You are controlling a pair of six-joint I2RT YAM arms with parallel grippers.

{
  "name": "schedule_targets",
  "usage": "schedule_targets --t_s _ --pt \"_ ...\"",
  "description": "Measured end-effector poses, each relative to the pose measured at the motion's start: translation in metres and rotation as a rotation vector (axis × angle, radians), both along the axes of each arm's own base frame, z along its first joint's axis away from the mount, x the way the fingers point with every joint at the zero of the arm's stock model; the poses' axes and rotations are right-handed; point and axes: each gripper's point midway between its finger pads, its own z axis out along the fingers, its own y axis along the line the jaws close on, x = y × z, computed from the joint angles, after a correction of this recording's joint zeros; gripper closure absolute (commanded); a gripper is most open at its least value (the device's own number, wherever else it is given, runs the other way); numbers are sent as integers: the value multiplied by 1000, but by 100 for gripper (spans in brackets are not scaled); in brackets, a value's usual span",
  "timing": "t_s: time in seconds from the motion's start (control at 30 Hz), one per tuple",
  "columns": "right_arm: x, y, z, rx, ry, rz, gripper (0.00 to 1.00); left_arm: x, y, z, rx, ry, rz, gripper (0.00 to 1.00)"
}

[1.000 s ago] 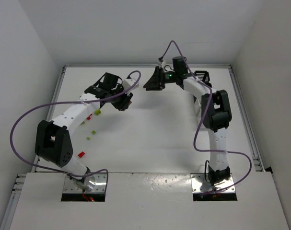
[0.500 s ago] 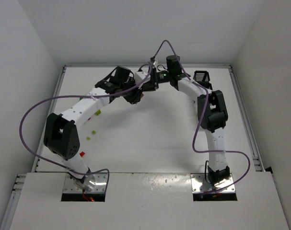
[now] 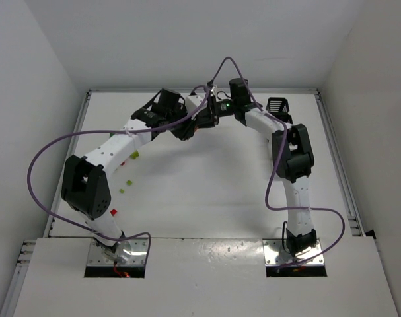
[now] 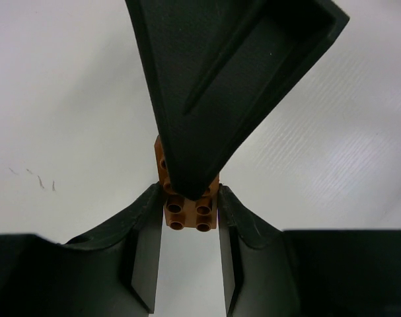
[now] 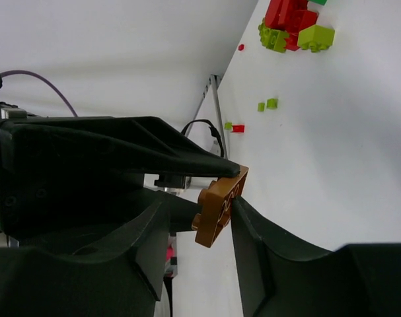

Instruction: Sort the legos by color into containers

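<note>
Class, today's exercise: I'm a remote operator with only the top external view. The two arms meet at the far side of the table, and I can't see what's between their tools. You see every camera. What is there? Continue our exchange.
Observer: An orange-brown brick. The left tool pinches it by its sides.
Operator: Is the right tool touching it?
Observer: Not gripping it yet. In its wrist view the right tool appears still open around the same brick, so only the left holds it.
Operator: Anything else I miss?
Observer: A cluster of red and lime bricks lies packed together on the table. Little of it shows from above.
</note>
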Motion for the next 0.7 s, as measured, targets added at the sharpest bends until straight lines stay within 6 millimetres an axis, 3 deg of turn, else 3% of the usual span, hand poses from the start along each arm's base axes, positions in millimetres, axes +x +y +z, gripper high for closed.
schedule_targets --t_s 0.2,0.3,0.4,0.43,0.47,0.5,0.7 --pt "-3 -1 -2 1 16 8 73 6 2 6 -9 -17 13 82" --pt "-3 -1 -3 1 17 9 86 6 2 6 -8 -16 13 82" --pt "-3 -3 -6 -2 26 3 93 5 1 6 -10 -13 7 66" --pt "-4 -4 -6 -2 29 5 97 4 1 5 -8 -10 2 58" --pt "-4 -4 -7 -1 31 8 98 3 1 5 -6 -7 -2 41" --pt "-5 -4 -8 -1 30 9 98 2 1 4 -4 -5 -10 35" --pt "13 -20 -19 -58 -22 -67 100 -3 5 6 -25 8 -4 20"
